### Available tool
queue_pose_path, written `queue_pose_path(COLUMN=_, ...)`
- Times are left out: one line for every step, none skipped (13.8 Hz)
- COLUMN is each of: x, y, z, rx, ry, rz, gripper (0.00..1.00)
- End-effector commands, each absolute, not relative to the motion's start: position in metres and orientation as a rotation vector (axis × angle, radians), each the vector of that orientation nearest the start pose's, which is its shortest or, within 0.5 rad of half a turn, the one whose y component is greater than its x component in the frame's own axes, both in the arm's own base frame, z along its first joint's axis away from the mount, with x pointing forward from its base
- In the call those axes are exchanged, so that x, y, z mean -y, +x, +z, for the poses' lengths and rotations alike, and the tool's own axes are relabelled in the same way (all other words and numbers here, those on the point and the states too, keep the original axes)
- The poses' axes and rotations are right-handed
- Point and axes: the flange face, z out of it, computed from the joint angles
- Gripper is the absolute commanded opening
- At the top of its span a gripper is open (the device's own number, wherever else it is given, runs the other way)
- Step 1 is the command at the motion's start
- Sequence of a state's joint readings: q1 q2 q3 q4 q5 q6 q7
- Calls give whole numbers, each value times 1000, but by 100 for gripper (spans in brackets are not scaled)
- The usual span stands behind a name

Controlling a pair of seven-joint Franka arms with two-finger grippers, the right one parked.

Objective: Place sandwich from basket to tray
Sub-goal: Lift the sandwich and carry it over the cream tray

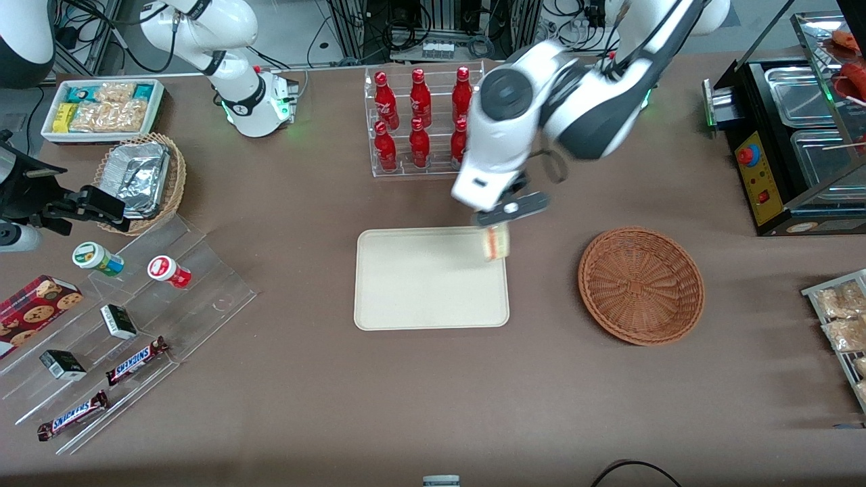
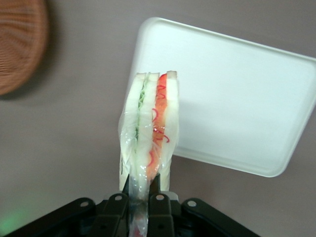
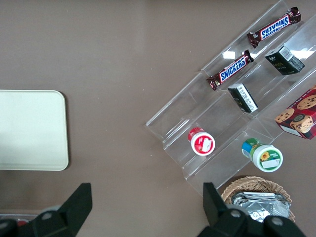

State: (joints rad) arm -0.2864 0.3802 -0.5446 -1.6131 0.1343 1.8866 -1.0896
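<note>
Sandwich [image 1: 496,243] hung in the gripper [image 1: 509,208] above the corner of the tray [image 1: 419,297] that lay farthest from the front camera and closest to the basket [image 1: 640,285]. The two fingers [image 2: 157,197] were closed on the wrapped wedge, pinching it at one end so that it stood on edge with its layers of white bread, green and red filling showing in the wrist view [image 2: 148,138]. Clear film covered the sandwich. In that same view the tray [image 2: 237,98] was bare under the wedge, and an edge of the basket [image 2: 19,44] showed off to one side.

The basket sat on the brown table [image 1: 433,399] beside the tray, toward the working arm's end, with nothing in it. A clear rack of red bottles [image 1: 421,122] stood farther from the front camera than the tray. Toward the parked arm's end lay a clear stepped display [image 1: 122,338] with candy bars [image 1: 135,360], small boxes and two small tubs.
</note>
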Motion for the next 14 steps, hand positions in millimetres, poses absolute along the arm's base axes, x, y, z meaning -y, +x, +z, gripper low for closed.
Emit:
queue_pose_path(x=478, y=484, z=390, rx=328, ry=-3159, rz=129, gripper=0)
queue_pose_path(x=486, y=483, z=375, rx=303, ry=-3154, rz=97, gripper=0)
queue_pose_path(x=496, y=480, z=361, rx=324, ry=-3158, rz=58, gripper=0)
queue_pose_path(x=504, y=481, z=349, rx=347, ry=-3165, rz=15, gripper=0)
queue_pose_path(x=506, y=483, z=335, rx=364, ry=-3160, rz=-10, gripper=0)
queue_pose_path(x=508, y=484, z=323, rx=349, ry=-3153, rz=-20, gripper=0)
queue_pose_path(x=517, y=483, z=317, rx=329, ry=-3168, rz=-29, gripper=0)
queue_pose_path(x=528, y=479, z=309, rx=298, ry=-3178, rz=-41, gripper=0)
queue_pose_path(x=532, y=483, z=301, rx=293, ry=-3179, rz=-44, gripper=0)
queue_pose_path(x=534, y=486, z=293, rx=289, ry=-3177, rz=-42, gripper=0)
queue_pose_path(x=541, y=484, z=287, rx=271, ry=-3175, rz=-49, gripper=0)
queue_pose_path(x=547, y=479, z=284, rx=257, ry=-3177, rz=-45, gripper=0)
queue_pose_path(x=548, y=478, z=277, rx=261, ry=-3174, rz=-34, gripper=0)
queue_pose_path(x=548, y=479, z=273, rx=269, ry=-3176, rz=-31, gripper=0)
